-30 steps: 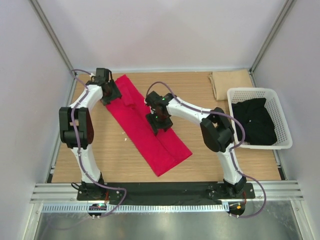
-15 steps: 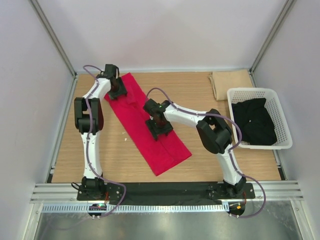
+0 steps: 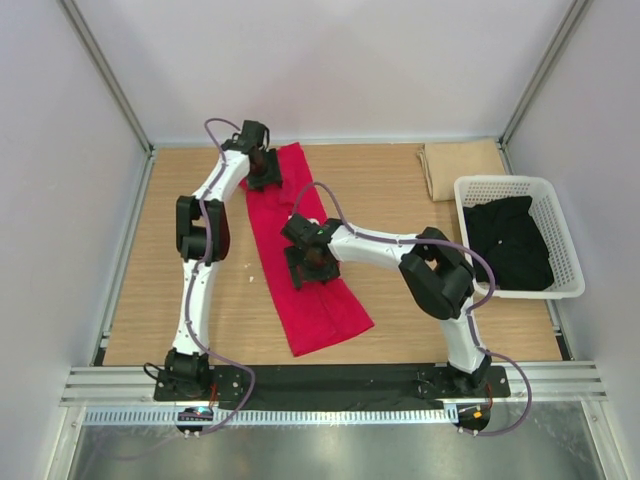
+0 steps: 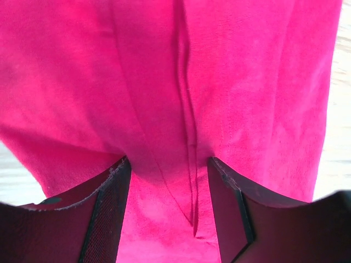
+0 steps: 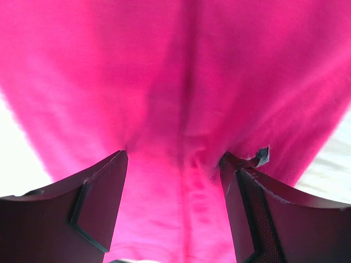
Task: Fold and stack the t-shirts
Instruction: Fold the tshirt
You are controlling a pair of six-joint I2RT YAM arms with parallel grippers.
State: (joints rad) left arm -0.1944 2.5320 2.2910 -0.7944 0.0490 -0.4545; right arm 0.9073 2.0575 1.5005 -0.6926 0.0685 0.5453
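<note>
While the left pincer (image 4: 167, 163) grips its far end, the right pincer (image 5: 173, 155) grasps the crimson t-shirt (image 3: 275, 215) mid-length on the counter (image 3: 400, 200).

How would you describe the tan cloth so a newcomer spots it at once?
Find the wooden table and go to its far right corner, just behind the white basket. The tan cloth lies there folded flat. It is the only beige piece, close to the table's colour, unlike the red shirt mid-table and the black cloth inside the basket.
</note>
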